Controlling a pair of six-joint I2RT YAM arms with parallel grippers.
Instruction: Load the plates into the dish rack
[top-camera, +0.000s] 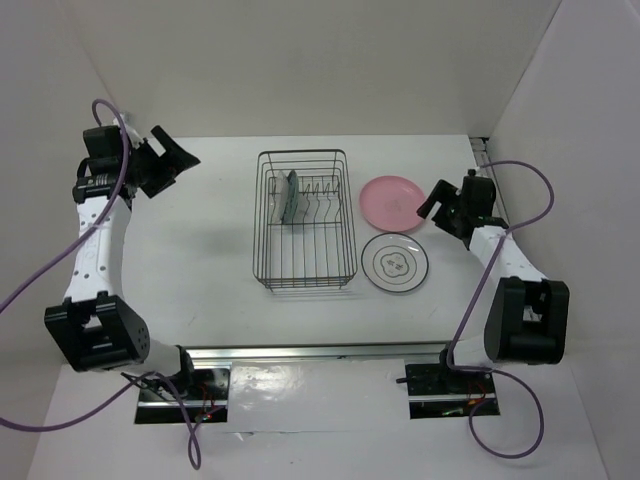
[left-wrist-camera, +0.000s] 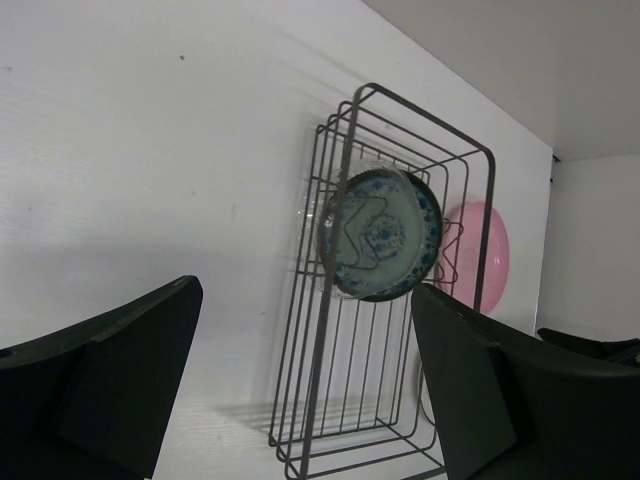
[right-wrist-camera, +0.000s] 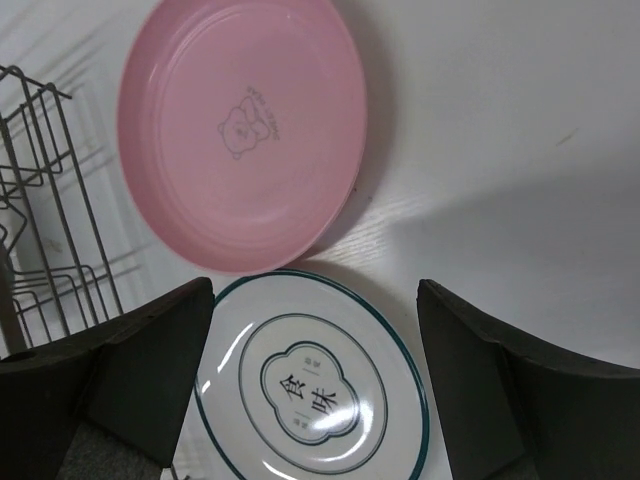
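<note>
1. Pink first: the pink plate (right-wrist-camera: 240, 130) lies flat on the bench (top-camera: 200, 260), just ahead of the right jaws. Its near edge is just beside the rim of the white plate (right-wrist-camera: 312, 385).
2. The white plate also lies flat. It is directly beneath the right jaws, framed by their two fingers (right-wrist-camera: 130, 370) in the wrist view.
3. The right jaws are spread wide and grasp nothing; they hang above both plates and touch neither.
4. The rack (top-camera: 305, 220) sits off to one side of the right jaws, past the plates. Only a few of its wires show at the edge of the wrist view.
5. The teal plate (left-wrist-camera: 385, 235) stands on edge among the prongs, straight ahead of the left jaws. A clear rim shows against it, probably the glass plate (left-wrist-camera: 318, 215), though it is hard to make out.
6. The left jaws are released and empty, well apart from the rack and aimed at it.
7. Two plates appear to be loaded and two remain, so the step in hand looks like the third pick-up. The white plate is the likelier target, since it lies under the right jaws.
8. The next move calls for coming down over the plate's rim and pinching that low edge without nudging the pink plate beside it. The plate then has to be tipped upright and carried to a free slot between the prongs.
</note>
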